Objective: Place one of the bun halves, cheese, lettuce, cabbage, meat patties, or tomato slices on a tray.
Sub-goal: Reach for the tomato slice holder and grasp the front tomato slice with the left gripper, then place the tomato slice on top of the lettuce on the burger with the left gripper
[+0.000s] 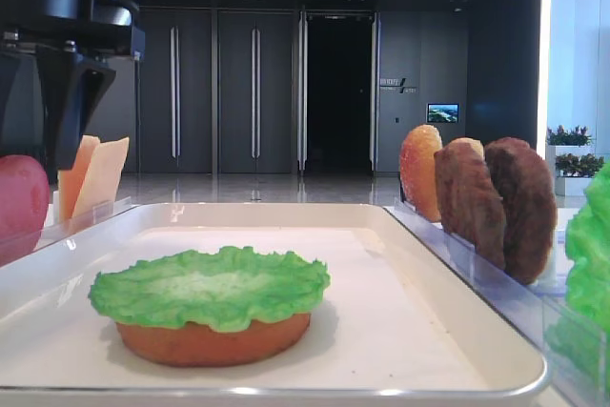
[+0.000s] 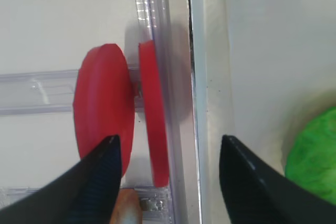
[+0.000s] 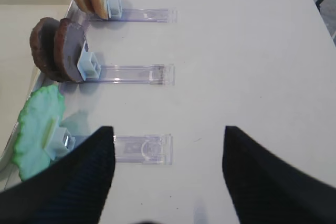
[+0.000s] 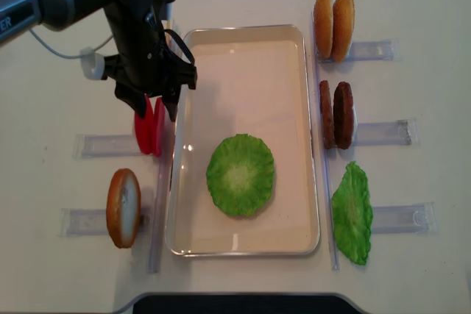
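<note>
My left gripper (image 1: pixel 52 111) hangs at the upper left, dark housing and one tapering black finger visible; the jaw gap is cut off by the frame edge. Below it, a red tomato slice (image 1: pixel 21 205) stands at the left border, with pale orange cheese slices (image 1: pixel 92 176) leaning upright just beside it. White tray (image 1: pixel 400 331) fills the foreground. On it lies a bun half (image 1: pixel 212 342), flat, with the lettuce (image 1: pixel 210 286) laid on top, ruffled edge overhanging. Right of the tray, in a clear holder (image 1: pixel 496 283), standing on edge: two orange bun (image 1: pixel 420 172) halves, then two meat patties (image 1: pixel 496 205). Second green leaf (image 1: pixel 591 245) at far right edge.
</note>
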You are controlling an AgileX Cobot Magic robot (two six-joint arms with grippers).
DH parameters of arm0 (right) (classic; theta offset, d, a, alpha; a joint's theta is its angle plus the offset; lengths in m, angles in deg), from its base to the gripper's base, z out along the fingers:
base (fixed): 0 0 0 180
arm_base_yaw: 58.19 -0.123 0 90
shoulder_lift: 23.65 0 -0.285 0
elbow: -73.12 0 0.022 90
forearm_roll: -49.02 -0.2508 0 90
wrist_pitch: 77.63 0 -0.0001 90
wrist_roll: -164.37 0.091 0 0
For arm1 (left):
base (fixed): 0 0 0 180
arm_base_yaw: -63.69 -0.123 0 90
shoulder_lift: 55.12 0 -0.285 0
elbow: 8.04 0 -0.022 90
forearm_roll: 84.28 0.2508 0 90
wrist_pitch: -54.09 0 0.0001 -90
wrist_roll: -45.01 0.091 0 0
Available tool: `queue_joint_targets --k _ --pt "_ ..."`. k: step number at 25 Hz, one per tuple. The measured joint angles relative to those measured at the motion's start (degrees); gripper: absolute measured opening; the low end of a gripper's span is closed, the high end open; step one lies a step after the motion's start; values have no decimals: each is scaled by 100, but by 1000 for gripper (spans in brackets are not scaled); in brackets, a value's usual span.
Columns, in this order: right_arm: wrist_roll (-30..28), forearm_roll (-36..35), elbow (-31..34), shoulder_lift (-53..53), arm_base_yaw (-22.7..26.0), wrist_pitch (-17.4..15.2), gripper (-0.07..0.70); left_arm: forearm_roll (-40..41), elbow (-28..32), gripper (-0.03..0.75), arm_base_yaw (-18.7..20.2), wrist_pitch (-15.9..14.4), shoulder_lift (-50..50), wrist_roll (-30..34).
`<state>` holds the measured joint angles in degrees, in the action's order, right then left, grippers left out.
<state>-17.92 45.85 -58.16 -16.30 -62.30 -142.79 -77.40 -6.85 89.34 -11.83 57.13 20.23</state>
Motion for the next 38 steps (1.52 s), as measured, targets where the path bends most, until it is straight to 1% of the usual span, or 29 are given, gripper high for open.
queue_joint_targets --k 9,11,13,19,22,24,33,38 --pt "0 0 0 0 0 0 454 49 0 452 0 17 301 5" --pt "0 0 0 0 0 0 454 50 0 435 0 17 307 20" --pt "0 0 0 0 0 0 454 61 -4 388 0 22 307 98" --pt "0 0 0 0 0 0 454 71 -4 169 0 -92 307 333" --pt "0 0 0 0 0 0 454 91 -4 94 0 -126 307 405" --pt "0 0 0 0 0 0 454 131 -4 60 0 -182 307 423" --pt "0 0 0 0 0 0 454 143 -11 55 0 -252 300 553" --pt "0 0 0 0 0 0 454 170 -28 55 0 -319 31 561"
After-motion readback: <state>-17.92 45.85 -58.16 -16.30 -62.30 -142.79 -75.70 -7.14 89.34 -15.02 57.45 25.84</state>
